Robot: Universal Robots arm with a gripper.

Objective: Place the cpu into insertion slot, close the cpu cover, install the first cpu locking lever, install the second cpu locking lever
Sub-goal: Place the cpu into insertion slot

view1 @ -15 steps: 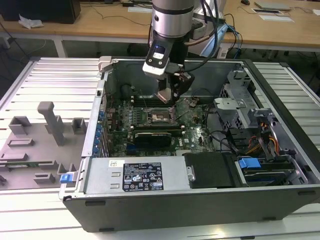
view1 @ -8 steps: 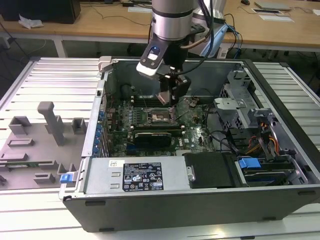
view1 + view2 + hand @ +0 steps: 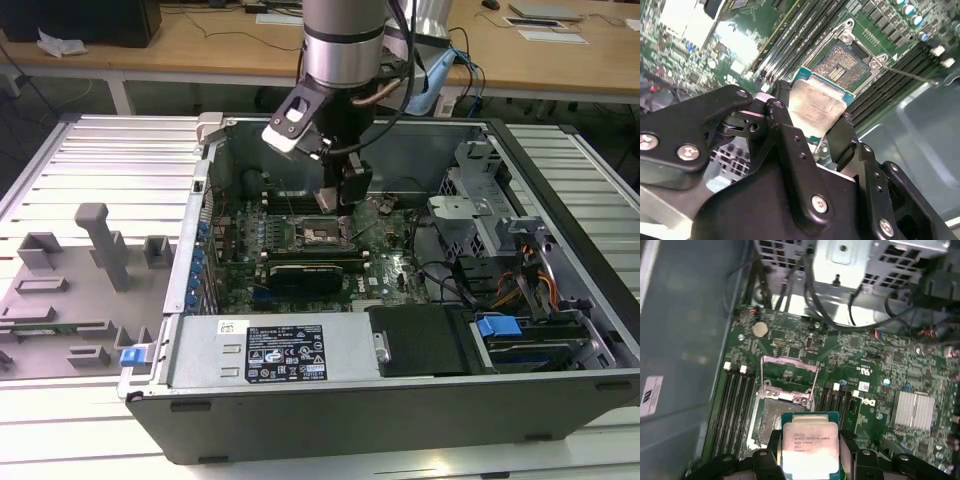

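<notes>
The cpu (image 3: 809,444), a flat square chip with a pale silver top and green edge, is clamped between my gripper's (image 3: 810,452) two black fingers (image 3: 782,120). It hangs above the green board, just off the insertion slot (image 3: 771,421), and is not touching it. The slot's dark centre (image 3: 842,67) lies bare. The cpu cover (image 3: 789,371), a thin silver frame, stands swung open on the slot's side toward the drive cage. In the exterior view my gripper (image 3: 340,195) hovers inside the open computer case, slightly above and behind the insertion slot (image 3: 318,233).
Long black memory slots (image 3: 732,405) flank the socket on both sides. A long black card (image 3: 305,272) lies in front of it. A metal drive cage (image 3: 470,215) with cables fills the exterior view's right, and a grey fixture tray (image 3: 80,290) sits outside the case on its left.
</notes>
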